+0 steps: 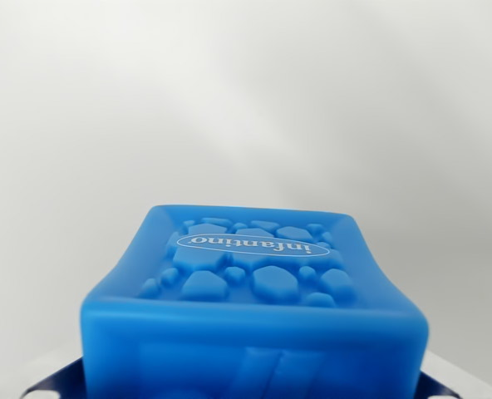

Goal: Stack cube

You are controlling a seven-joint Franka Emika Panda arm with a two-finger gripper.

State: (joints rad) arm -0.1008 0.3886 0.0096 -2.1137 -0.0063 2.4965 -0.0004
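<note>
- Blue cube (250, 312) fills the lower wrist view, pebbled logo face up; dark gripper (254, 386) tips flank its bottom corners, apparently clamping it
- Beyond, only blank pale surface (246, 100); carrying step, I judge; next needs locating the base cube

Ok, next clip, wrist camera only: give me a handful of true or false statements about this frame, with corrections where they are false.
1. The cube is blue. True.
2. Its upper face carries raised pebble shapes and an oval logo. True.
3. The cube sits at the top of the wrist view. False: it fills the lower middle, cut off by the bottom edge.
4. A second cube is visible behind it. False: only a plain pale background shows there.
5. Dark blue pieces show at both lower corners beside the cube. True.
6. The logo reads upright in this view. False: it appears upside down.
</note>
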